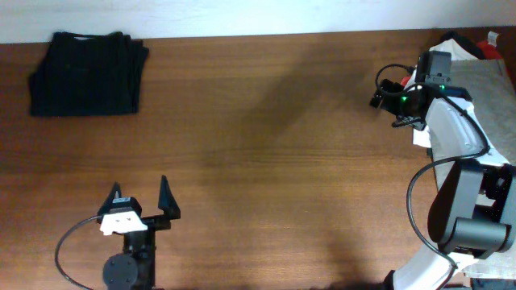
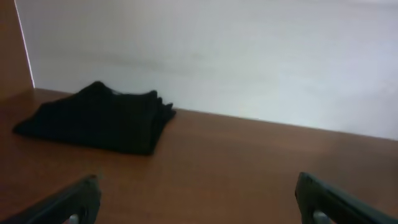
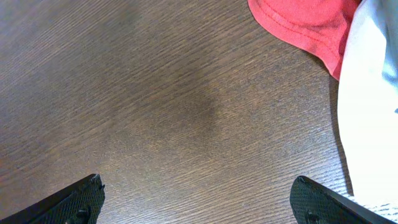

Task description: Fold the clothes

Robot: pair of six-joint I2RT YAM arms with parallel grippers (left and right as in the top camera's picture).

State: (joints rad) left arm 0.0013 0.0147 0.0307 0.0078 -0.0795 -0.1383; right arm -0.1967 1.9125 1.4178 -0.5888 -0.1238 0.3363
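While our left tool (image 1: 139,187) hangs wide open near the front edge of the surface (image 1: 266,161), the folded black garment (image 1: 87,72) lies in the far left corner. Our right tool (image 3: 196,193) is spread wide too, beside a red piece (image 3: 305,25) and a white piece (image 3: 370,93) near the far right corner, where we also see grey cloth (image 1: 496,97).

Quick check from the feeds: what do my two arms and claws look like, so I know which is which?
Left arm: black body, white block behind a black, pointed-fingered left claw, thin black cable looping beside it. Right arm: white shell links with dark grey joints, black cables, a green light near the wrist; right claw also black.
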